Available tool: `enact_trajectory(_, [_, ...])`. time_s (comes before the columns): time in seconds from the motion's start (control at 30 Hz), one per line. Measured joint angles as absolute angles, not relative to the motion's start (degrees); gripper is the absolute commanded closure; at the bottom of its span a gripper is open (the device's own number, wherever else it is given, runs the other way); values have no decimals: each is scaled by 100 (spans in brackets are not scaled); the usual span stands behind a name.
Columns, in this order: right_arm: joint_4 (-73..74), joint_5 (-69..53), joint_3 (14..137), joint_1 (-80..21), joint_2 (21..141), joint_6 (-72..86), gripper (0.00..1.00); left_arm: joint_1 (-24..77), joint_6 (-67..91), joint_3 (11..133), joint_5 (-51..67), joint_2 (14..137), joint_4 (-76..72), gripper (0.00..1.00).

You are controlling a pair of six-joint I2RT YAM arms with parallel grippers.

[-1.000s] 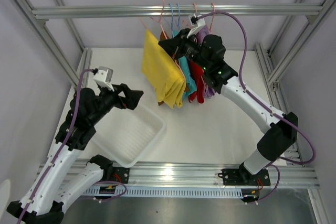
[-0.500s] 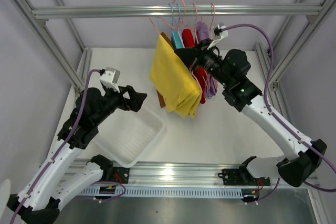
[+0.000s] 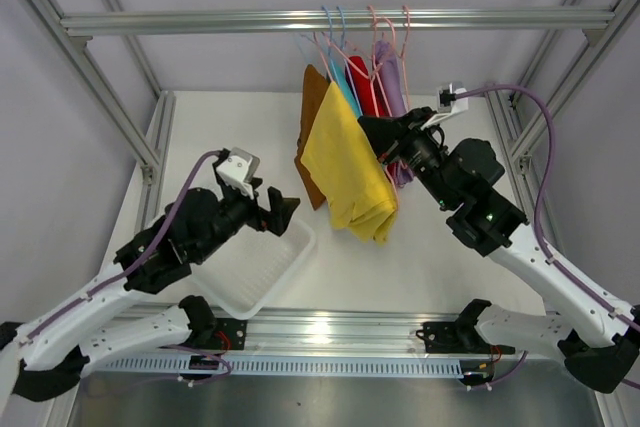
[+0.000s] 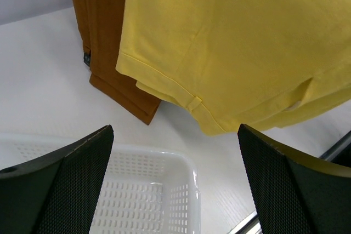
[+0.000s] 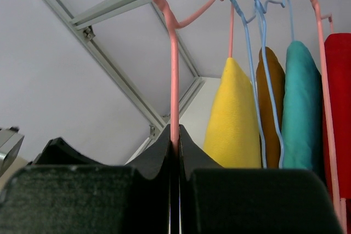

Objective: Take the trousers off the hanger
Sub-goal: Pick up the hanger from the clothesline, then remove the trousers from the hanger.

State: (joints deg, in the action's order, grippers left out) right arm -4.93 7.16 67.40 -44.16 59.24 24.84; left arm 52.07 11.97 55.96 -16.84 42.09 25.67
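right gripper [image 5: 175,141] is pinching the pink hanger [image 5: 174,80] w/ yellow trousers [image 3: 350,162] hanging just ahead of its tips, left gripper [image 3: 283,209] is hovering spread wide below them, so none's off yet & other four trousers [image 3: 362,82] are hanging behind.

bare table [image 3: 430,237] lies open between the white basket [image 3: 240,269] and the hem of the yellow trousers [image 3: 350,167]. brown trousers [image 3: 312,137] hang just beside them, and the right gripper [image 3: 373,135], clamped on the pink hanger [image 5: 174,80], blocks their right side.
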Motion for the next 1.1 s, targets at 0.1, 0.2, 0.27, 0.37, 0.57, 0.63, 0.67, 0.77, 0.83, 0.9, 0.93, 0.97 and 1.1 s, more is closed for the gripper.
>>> enact_trajectory(0.1, [-491,1066,6742,-4600,6001,2473,100,6023,1140,5594,-2416,4289,2563,0])
enact_trajectory(0.2, [-493,1356,6785,-4713,6182,2475,100,6820,1033,5533,-3192,4412,2329,1])
enact_trajectory(0.27, [-473,1507,6838,-4753,6326,2488,100,7393,869,5376,-3747,4506,2010,1])
enact_trajectory(0.37, [-375,1732,6914,-4812,6455,2532,100,8145,377,5022,-4539,4720,1170,1])
enact_trajectory(0.57, [-110,2040,7210,-4965,6573,2611,100,8873,-687,4587,-5472,5566,-633,1])
enact_trajectory(0.63, [-47,2082,7269,-4987,6578,2637,100,8941,-915,4486,-5625,5778,-1074,1])
enact_trajectory(0.67, [-32,2099,7284,-5000,6578,2652,100,8958,-980,4445,-5688,5846,-1269,1])
enact_trajectory(0.77, [-10,2132,7288,-5019,6578,2694,100,8967,-1120,4381,-5817,5983,-1721,1])
enact_trajectory(0.83, [30,2156,7288,-5019,6578,2705,100,8969,-1181,4381,-5852,6062,-1975,0])
enact_trajectory(0.9, [43,2165,7288,-5019,6578,2718,100,8973,-1216,4383,-5872,6145,-2198,1])
enact_trajectory(0.93, [47,2167,7288,-5019,6578,2720,100,8976,-1229,4383,-5876,6189,-2281,1])
enact_trajectory(0.97, [51,2169,7288,-5019,6576,2722,100,8978,-1245,4386,-5874,6228,-2342,1])
enact_trajectory(1.1, [64,2185,7288,-5017,6560,2722,100,8991,-1262,4482,-5841,6451,-2497,1])
